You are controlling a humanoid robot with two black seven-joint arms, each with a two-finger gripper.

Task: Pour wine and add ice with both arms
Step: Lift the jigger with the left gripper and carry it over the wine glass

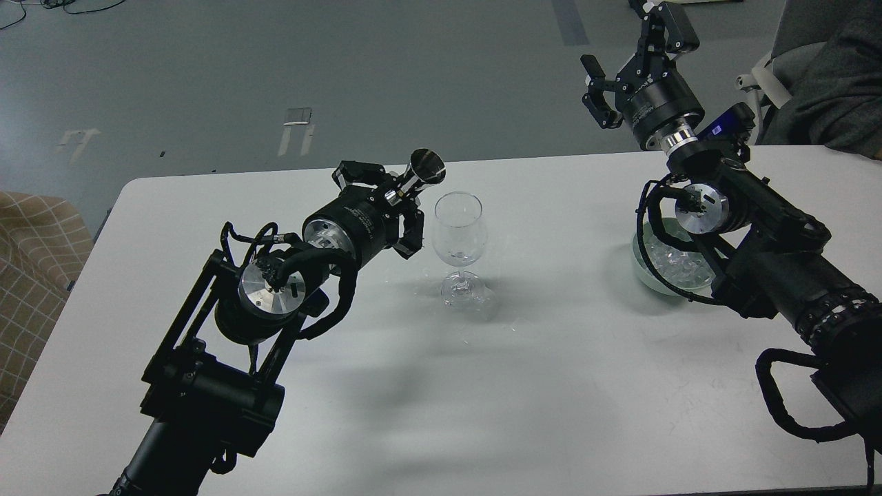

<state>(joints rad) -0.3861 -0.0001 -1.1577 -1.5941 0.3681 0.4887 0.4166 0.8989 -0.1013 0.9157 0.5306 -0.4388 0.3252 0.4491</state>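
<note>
**Holding the cup beside the glass**

Gripping a small metal cup (419,173), the left gripper (393,207) tilts it beside the wine glass (460,238). The right gripper (623,62) hangs spread, empty. The ice (679,265) lies in a pale bowl (644,272); probably slippery, best pinched on flat sides.

Dim, cool light; soft arm shadows on white table (551,386), sharp focus

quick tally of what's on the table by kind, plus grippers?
Wine glass: 1
Small metal cup, held in the left gripper: 1
Pale green bowl: 1
Heap of ice in the bowl: 1, cubes too many and too hidden to count
Grippers: 2, right gripper open and raised
Total: 6
</note>
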